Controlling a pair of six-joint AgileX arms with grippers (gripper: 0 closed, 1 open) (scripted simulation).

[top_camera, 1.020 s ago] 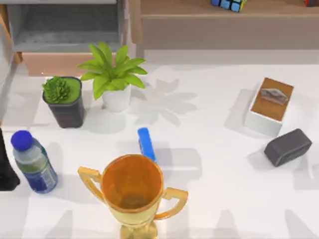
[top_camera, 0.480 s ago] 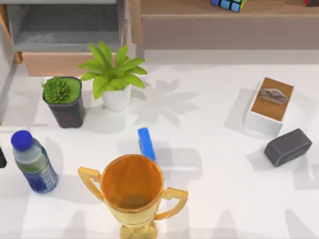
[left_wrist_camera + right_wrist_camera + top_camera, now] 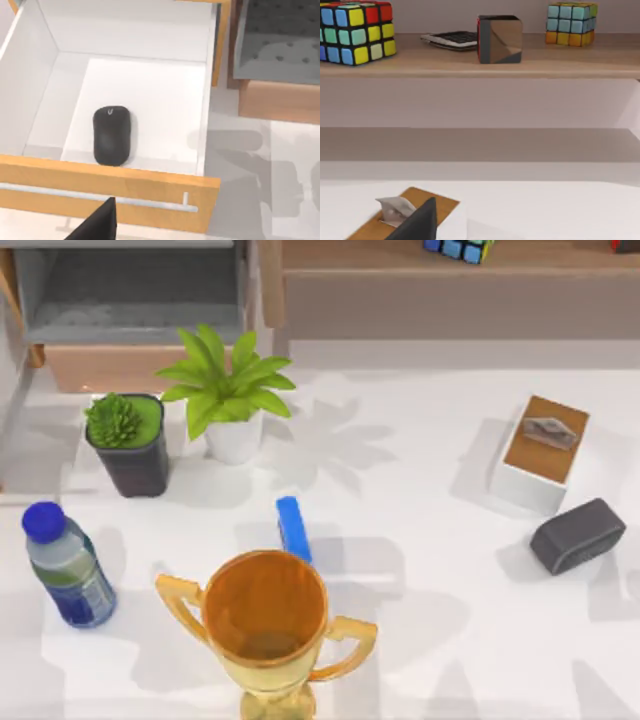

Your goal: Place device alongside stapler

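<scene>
The device lies on the counter at right beside the tissue box, well apart from the stapler; my right tool (spread or pressed, I cannot tell) should straddle its narrow sides squarely.

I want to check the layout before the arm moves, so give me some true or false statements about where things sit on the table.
1. The device lies at the table's right side, just in front of the white box. True.
2. The stapler touches the device. False: they lie far apart, the stapler near the middle behind the trophy.
3. The bottle stands at the table's left. True.
4. The drawer holds a cube. False: a black mouse lies in it.
</scene>
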